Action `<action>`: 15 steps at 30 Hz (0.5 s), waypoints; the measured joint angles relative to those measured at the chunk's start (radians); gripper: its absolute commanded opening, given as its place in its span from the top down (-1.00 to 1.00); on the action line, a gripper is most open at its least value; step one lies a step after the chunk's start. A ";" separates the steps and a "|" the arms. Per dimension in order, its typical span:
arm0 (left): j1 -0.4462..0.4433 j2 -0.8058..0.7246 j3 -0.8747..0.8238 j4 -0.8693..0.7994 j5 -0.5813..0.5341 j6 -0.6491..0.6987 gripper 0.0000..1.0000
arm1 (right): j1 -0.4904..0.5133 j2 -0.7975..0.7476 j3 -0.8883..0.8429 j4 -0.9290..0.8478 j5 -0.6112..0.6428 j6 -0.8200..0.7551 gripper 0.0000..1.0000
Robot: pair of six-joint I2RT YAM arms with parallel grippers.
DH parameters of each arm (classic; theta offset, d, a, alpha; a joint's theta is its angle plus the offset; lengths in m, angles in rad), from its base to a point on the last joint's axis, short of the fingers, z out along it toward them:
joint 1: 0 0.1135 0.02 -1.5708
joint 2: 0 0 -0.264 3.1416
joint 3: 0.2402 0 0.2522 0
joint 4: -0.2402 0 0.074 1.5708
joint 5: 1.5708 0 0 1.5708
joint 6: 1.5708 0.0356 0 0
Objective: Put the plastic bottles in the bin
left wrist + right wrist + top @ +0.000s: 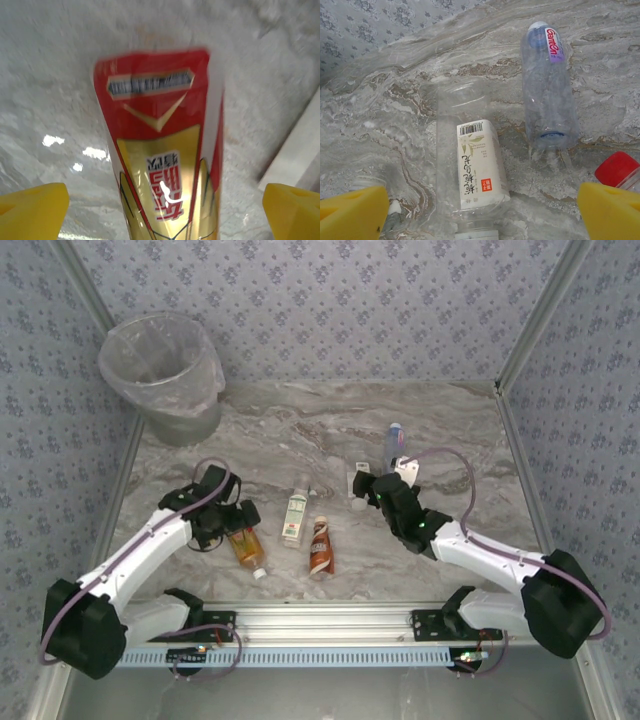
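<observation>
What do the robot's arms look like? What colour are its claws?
The left arm and right arm are white tubes with chunky black joints. A thin purple cable loops along each. The left claw and right claw are black with yellow fingertips.

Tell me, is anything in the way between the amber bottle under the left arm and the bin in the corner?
Nothing visible does. The amber bottle lies within the open left gripper, and only bare table separates it from the bin. The clear bottle and brown-white bottle lie on its other side.

white-labelled clear bottle (pixel 470 170) beside ganten-labelled clear bottle (pixel 547 95) on marble table (pixel 395 100)
</observation>
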 measured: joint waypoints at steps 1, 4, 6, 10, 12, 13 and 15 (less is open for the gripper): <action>-0.006 0.000 -0.013 0.006 0.003 -0.008 -0.98 | 0.000 0.004 0.000 0.006 -0.008 -0.003 -0.98; -0.012 0.008 -0.048 0.042 0.006 -0.026 -0.98 | 0.003 0.020 0.001 0.024 -0.037 -0.021 -0.98; -0.012 0.021 -0.064 0.080 0.010 -0.034 -0.98 | 0.011 0.034 0.007 0.027 -0.056 -0.039 -0.97; -0.012 0.053 -0.086 0.149 0.013 -0.047 -0.98 | 0.030 0.058 0.032 0.028 -0.080 -0.061 -0.98; -0.012 0.082 -0.090 0.180 0.013 -0.051 -0.98 | 0.039 0.066 0.043 0.029 -0.087 -0.075 -0.98; -0.012 0.096 -0.090 0.189 0.013 -0.052 -0.98 | 0.043 0.069 0.047 0.031 -0.092 -0.083 -0.98; -0.012 0.127 -0.090 0.216 0.013 -0.051 -0.95 | 0.050 0.074 0.052 0.031 -0.098 -0.092 -0.98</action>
